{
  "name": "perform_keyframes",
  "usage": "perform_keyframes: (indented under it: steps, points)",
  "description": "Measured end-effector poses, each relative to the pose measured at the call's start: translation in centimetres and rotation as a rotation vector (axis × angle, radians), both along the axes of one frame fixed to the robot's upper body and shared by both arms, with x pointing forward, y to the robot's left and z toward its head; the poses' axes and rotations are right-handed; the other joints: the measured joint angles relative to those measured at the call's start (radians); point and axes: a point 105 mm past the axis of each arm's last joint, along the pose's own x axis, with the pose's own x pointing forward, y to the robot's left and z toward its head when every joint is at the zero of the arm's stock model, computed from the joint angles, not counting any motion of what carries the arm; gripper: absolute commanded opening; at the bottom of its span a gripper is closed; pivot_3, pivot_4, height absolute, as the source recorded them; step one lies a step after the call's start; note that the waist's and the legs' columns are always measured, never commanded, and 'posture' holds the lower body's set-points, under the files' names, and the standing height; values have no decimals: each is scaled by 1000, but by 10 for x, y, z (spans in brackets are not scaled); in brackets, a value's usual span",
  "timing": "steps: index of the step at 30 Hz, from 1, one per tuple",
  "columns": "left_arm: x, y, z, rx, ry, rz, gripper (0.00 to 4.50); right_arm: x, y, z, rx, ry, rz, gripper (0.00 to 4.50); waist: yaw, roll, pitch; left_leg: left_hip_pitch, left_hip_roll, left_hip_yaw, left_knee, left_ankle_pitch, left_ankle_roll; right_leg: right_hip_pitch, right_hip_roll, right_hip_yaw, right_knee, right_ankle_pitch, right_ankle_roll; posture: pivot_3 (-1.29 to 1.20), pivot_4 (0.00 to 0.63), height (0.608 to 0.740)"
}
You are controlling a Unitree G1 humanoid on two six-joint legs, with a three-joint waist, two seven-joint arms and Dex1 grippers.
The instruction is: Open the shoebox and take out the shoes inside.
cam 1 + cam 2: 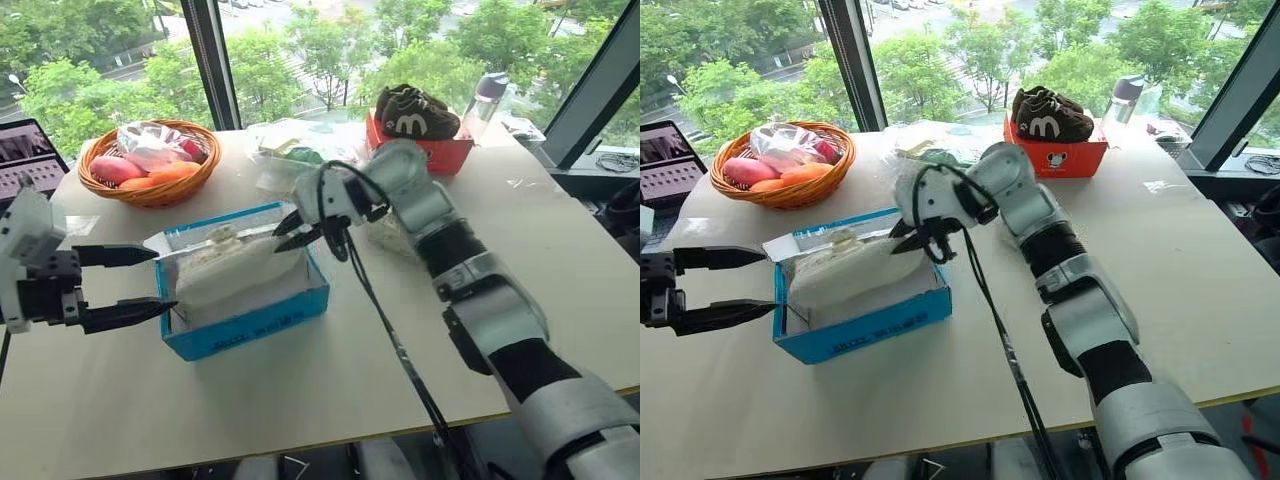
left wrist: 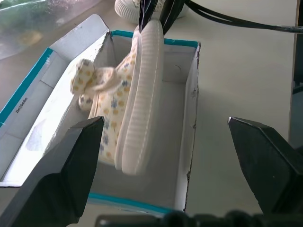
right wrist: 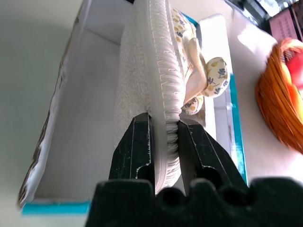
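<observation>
Pinching a shoe [image 3: 163,94] by its sole, your right gripper [image 3: 165,142] holds it above the open shoebox [image 1: 250,325]. Your left gripper [image 1: 125,285] waits spread wide beside the box. From the wrist views you see the shoe's floral upper, which the head views don't reveal.

The shoebox [image 1: 262,322] is showing matt blue cardboard outside and plain white card inside. The shoe [image 3: 163,90] pinched in the right gripper [image 3: 165,142] is showing a ribbed, rubbery pale sole and printed cloth upper — soft-looking, matt. The gripper's fingers [image 3: 137,146] are looking like matt black plastic. Beyond it, a woven wicker basket [image 1: 150,190] is sitting on the smooth, pale desk [image 1: 300,390].
</observation>
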Motion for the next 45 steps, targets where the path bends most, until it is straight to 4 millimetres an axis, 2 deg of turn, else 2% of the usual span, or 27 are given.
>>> perform_keyframes:
  steps: [3,6,9,12,14,17,19,21,24,26,27,30,35,36,38,40,43,45]
  points:
    - [9,-7,2,-7,-8,-58,4500,10,-33,21,5,1,-136,374,7,0,0,-1,-1,2,-1,0,0,0,1,-2,0,0,0,0,150,740]
    - [14,-19,-3,-11,26,-142,4500,12,-75,23,10,69,-303,374,11,0,0,-3,-1,2,0,0,1,0,1,-2,1,0,0,0,150,740]
    - [25,-26,-6,-27,37,-185,4500,17,-109,25,114,130,-507,374,17,0,0,-6,-2,2,1,0,1,-1,0,-2,2,0,0,0,150,740]
    - [35,-31,-8,-26,38,-219,4500,10,-128,35,261,197,-649,374,10,0,0,-6,-2,3,1,-1,2,-2,1,-1,2,0,0,0,150,740]
    - [41,-35,-7,-29,34,-241,4500,3,-133,34,324,224,-699,374,10,0,0,-5,-1,3,1,-1,3,-1,2,-1,2,0,0,0,150,740]
    - [48,-41,-9,-29,41,-273,4500,2,-143,22,362,231,-815,374,11,-1,0,-5,-2,4,3,-1,3,-1,1,-1,2,0,0,0,150,740]
    - [53,-42,-12,-30,56,-283,4500,-5,-152,1,322,236,-867,374,17,-1,0,-5,-2,4,3,-1,3,-1,1,-1,1,0,0,0,150,740]
    - [59,-43,-12,-30,52,-283,4500,-15,-149,-26,278,293,-877,374,21,-1,0,-5,-2,4,4,-1,3,-1,1,-1,1,0,0,0,150,740]
    - [60,-48,-14,-23,62,-311,4500,-19,-144,-46,247,323,-891,374,16,-1,0,-5,-2,5,5,-1,3,-1,1,1,1,0,0,0,150,740]
    - [61,-49,-15,-18,60,-322,4500,-14,-154,-51,227,251,-954,374,20,-1,0,-5,-3,5,6,-1,3,-1,1,0,1,0,1,0,150,740]
    - [63,-50,-15,-19,56,-324,4500,-12,-165,-59,164,167,-998,374,25,-1,0,-4,-3,5,6,-1,3,0,1,0,1,0,1,0,150,740]
    - [66,-47,-19,-17,71,-306,4500,-8,-179,-78,45,44,-1025,374,31,-1,0,-5,-3,5,6,-1,3,0,1,0,0,0,1,0,150,740]
    - [66,-48,-21,-15,80,-317,4500,-3,-183,-84,-1,-118,-987,374,31,-2,-1,-5,-3,5,7,-1,3,1,1,0,0,0,1,0,150,740]
    - [66,-47,-21,-15,81,-317,4500,-4,-182,-87,-9,-136,-976,1328,31,-2,-1,-5,-3,5,7,-1,3,1,1,0,0,0,1,0,150,740]
    - [66,-48,-21,-15,81,-318,4500,-10,-178,-98,-34,-143,-944,1768,31,-3,-2,-4,-3,5,7,-1,3,1,1,0,0,0,1,0,150,740]
    - [66,-47,-21,-15,82,-318,4500,-22,-167,-109,-13,-77,-909,2546,27,-7,-4,-2,-2,5,7,-1,4,3,1,1,1,-1,1,0,150,740]
    - [65,-48,-21,-14,82,-320,4500,-48,-145,-138,-8,139,-829,3613,22,-12,-7,3,0,5,7,-2,4,9,3,1,0,-1,1,0,150,740]
    - [65,-48,-21,-13,81,-320,4500,-61,-138,-157,-21,276,-811,4292,24,-11,-7,4,-1,5,7,-2,4,9,2,1,0,-2,4,0,150,740]
